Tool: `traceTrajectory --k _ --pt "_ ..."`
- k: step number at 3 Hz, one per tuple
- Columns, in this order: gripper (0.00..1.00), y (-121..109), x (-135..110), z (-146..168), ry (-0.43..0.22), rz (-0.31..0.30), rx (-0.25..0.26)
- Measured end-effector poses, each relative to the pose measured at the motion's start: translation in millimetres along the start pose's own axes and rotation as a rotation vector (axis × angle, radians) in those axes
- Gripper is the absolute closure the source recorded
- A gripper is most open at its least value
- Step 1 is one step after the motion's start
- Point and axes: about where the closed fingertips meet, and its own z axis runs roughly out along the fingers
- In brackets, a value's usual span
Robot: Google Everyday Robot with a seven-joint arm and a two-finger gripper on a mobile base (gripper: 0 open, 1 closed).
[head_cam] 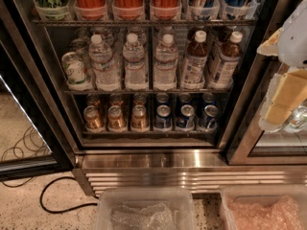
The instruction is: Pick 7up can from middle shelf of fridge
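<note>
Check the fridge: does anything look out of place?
Nothing is spilled. On the middle shelf, the 7up can at the left end is the only can in a front row of bottles. A black cable lies looped on the floor by the fridge. The gripper hangs at the right, outside it.

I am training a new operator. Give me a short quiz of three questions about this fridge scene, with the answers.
1. True or false: the 7up can stands at the left end of the middle shelf.
2. What stands directly to the right of the 7up can? A) a water bottle B) a red can C) a blue can
3. Fill in: the claw hangs at the ___ edge of the view, outside the fridge.
Key: 1 true; 2 A; 3 right.
</note>
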Motion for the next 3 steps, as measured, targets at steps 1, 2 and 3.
traceTrajectory --k 1,2,3 --pt "0.00 -0.1 -2.4 0.3 -0.008 0.007 0.004" --pt "0.00 7.7 -18.9 15.4 -0.086 0.043 -0.026" --pt "0.00 20.9 -48.7 41.1 -0.248 0.155 -0.077"
